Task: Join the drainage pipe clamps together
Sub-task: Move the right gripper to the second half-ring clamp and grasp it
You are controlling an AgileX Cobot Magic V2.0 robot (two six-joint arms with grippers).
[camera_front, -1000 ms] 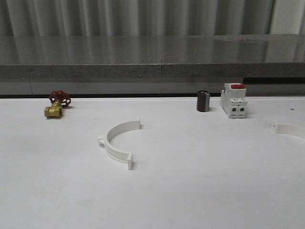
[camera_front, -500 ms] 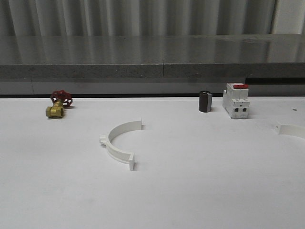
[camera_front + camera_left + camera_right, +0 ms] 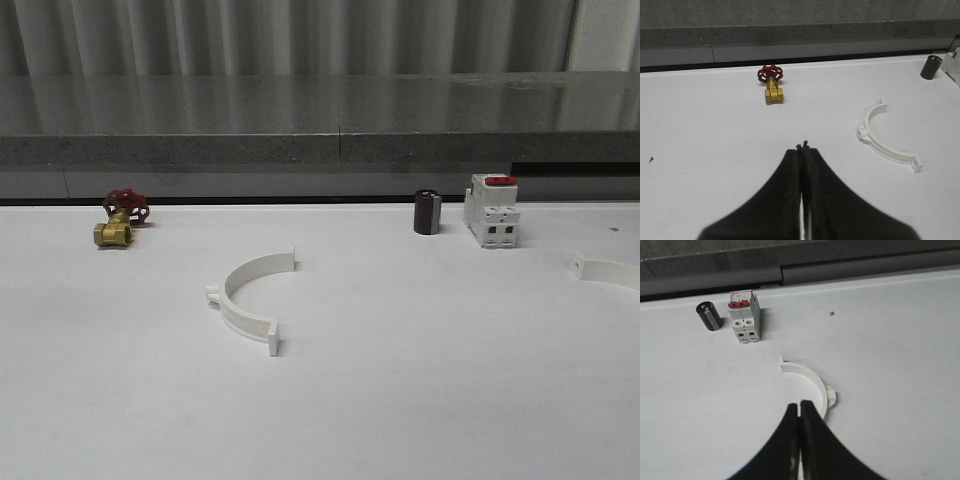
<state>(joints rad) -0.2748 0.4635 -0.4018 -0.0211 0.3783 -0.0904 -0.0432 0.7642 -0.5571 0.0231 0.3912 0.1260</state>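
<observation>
Two clamp halves [image 3: 249, 299] [image 3: 606, 270] lie well apart on table [image 3: 400, 400].

Bare table [image 3: 420, 380] surrounds the left clamp half [image 3: 248, 300]; valve [image 3: 120, 222] and breaker [image 3: 491, 211] stand well apart.

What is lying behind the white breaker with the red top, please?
Behind the breaker there is bare white table, then a grey ledge. A black cylinder stands beside it, not behind. The strip of table right behind the breaker is covered by its body.

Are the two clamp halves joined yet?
No, apart: one half lies mid-table, the other half far off at the table's right edge.
</observation>
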